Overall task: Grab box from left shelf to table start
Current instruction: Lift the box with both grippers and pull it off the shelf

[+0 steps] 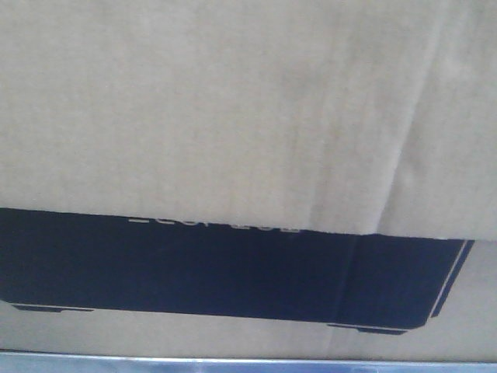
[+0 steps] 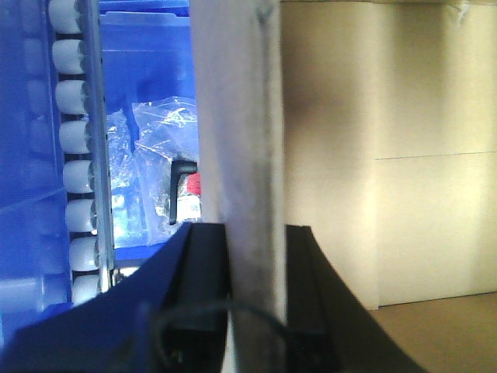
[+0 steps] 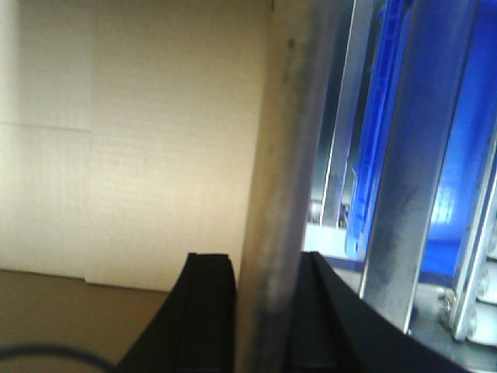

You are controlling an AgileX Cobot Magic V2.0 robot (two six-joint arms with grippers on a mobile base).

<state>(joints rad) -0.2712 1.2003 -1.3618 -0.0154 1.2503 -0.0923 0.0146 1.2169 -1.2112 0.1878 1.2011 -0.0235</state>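
Seemingly mid-grab: the box [image 1: 233, 109] is seen filling the upper front view, overlapping the navy-printed carton [image 1: 233, 272] lower in frame, with the left shelf [image 1: 248, 365] edge along the bottom. The left gripper [image 2: 256, 233] is closed onto an upright box wall at centre frame, one finger on each face. The right gripper [image 3: 260, 264] is clamped likewise on another wall. No table is shown, so pull-out, carry and set-down are judged not yet done.

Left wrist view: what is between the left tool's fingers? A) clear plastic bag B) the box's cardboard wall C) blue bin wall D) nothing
B: a wall of the box stands edge-on between the dark fingers of the left tool; the blue bin lies off to one side.
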